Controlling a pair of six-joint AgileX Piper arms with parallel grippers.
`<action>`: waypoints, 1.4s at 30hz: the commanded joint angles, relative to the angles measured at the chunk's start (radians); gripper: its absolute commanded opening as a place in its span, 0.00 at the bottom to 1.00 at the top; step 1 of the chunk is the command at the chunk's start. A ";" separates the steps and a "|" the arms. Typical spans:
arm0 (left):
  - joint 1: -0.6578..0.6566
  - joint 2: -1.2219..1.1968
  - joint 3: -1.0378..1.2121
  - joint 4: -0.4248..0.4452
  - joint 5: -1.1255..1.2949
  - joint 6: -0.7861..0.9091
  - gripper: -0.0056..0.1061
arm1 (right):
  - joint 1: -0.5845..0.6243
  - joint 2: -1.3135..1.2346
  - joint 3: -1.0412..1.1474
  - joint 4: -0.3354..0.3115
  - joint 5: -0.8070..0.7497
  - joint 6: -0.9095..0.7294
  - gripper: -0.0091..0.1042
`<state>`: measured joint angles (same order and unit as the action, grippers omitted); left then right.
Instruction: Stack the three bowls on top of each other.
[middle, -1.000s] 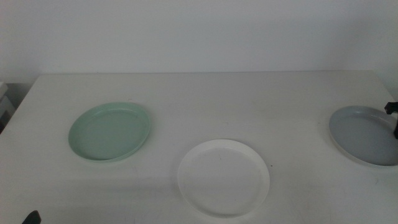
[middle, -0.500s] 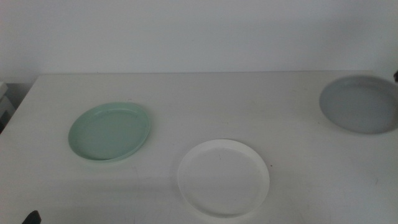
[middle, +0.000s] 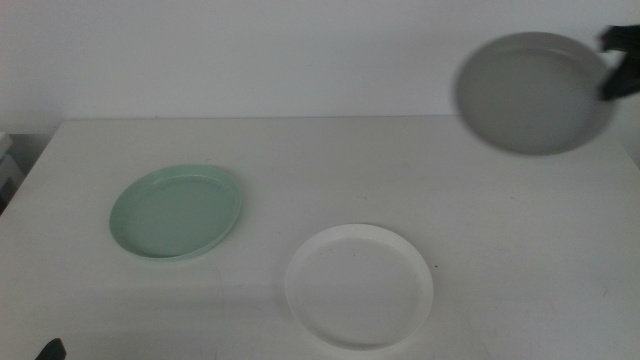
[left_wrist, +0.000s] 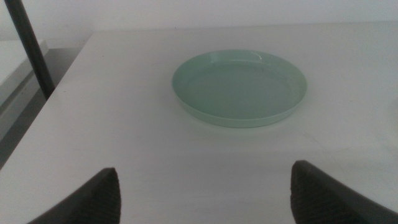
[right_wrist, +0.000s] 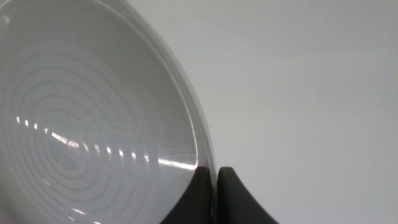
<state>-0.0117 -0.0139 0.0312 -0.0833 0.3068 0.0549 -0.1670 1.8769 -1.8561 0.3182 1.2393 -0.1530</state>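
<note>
White matte table (middle: 330, 160); right claw (middle: 615, 65) pinches glossy ridged grey-blue bowl (middle: 530, 92) rim, airborne.

The left hand (left_wrist: 202, 193) has two dark, nearly black jaws with rounded tops and a smooth, dull skin. The right hand (right_wrist: 216, 196) has two black jaws with flat inner faces and slanted outer edges. From the middle camera, the right hand (middle: 617, 62) shows only as a small, blurry black shape. No cables, screws or marks show.
</note>
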 joint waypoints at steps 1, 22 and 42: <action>0.001 -0.013 -0.006 -0.008 -0.078 -0.009 0.95 | 0.079 -0.075 -0.003 0.000 0.054 0.003 0.07; 0.001 -0.013 -0.006 -0.008 -0.078 -0.009 0.95 | 0.559 -0.053 0.372 -0.020 -0.265 0.039 0.07; 0.001 -0.013 -0.006 -0.008 -0.078 -0.009 0.95 | 0.559 0.054 0.372 -0.103 -0.253 0.048 0.08</action>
<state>-0.0117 -0.0139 0.0312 -0.0833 0.3068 0.0549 0.3916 1.9850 -1.4613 0.2242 0.9883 -0.1060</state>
